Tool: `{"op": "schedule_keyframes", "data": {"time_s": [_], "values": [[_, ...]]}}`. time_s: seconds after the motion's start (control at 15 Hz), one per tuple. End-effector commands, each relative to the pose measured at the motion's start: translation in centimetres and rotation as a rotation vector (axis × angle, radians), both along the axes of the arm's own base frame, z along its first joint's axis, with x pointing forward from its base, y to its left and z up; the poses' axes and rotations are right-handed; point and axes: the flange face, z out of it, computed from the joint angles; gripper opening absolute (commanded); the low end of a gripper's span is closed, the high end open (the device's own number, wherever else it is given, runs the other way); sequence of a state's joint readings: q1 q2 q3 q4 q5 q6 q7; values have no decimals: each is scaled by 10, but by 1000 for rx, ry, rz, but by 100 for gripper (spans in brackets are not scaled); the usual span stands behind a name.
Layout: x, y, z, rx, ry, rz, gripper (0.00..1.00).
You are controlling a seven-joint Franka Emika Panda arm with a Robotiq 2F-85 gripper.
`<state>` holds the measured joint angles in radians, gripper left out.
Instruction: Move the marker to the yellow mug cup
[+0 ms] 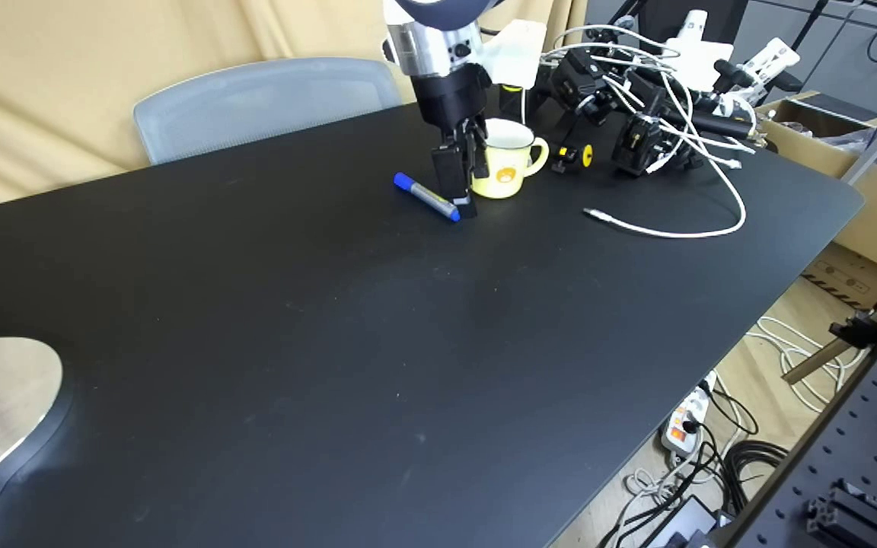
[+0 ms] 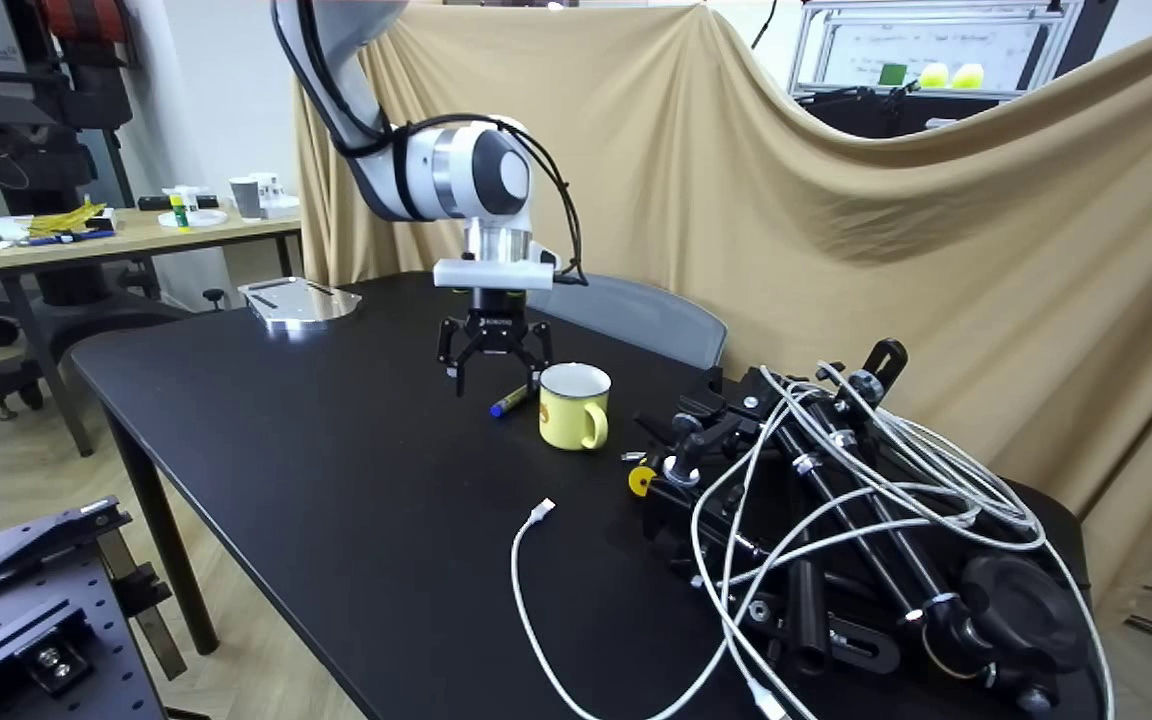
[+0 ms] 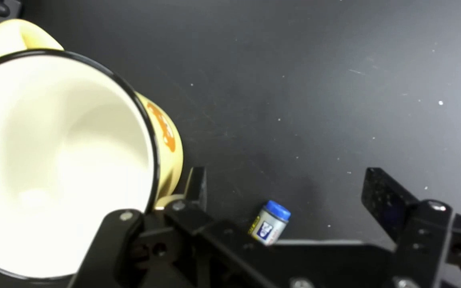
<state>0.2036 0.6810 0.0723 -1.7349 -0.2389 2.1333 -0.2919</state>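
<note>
The marker lies flat on the black table, with a grey body and blue ends. It shows in both exterior views [image 1: 427,196] [image 2: 510,402]. In the wrist view only one blue end and part of the marker's label [image 3: 269,224] show; the gripper hides the rest. The yellow mug cup [image 1: 501,166] stands upright beside it, also in an exterior view [image 2: 564,422] and the wrist view [image 3: 170,140], where its inside looks empty. My gripper [image 2: 497,380] is open and low over the table. In the wrist view the marker end shows between the gripper's fingers [image 3: 288,182]; one finger is close beside the mug.
A tangle of black stands and white cables [image 2: 816,520] lies beyond the mug's handle side. A loose white cable end [image 1: 598,216] reaches onto the table [image 1: 294,380]. A metal plate [image 2: 298,300] is at the far end. A grey chair [image 1: 263,106] stands behind the table edge.
</note>
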Motion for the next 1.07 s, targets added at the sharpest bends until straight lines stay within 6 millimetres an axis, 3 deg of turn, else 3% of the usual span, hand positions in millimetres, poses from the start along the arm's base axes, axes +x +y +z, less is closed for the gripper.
{"op": "schedule_keyframes", "data": {"time_s": [0.0,0.6,1.0], "values": [[17,-5,-1,0,-7,-55,100],[49,24,-6,120,-143,-456,100],[62,20,-10,145,-290,-691,100]]}}
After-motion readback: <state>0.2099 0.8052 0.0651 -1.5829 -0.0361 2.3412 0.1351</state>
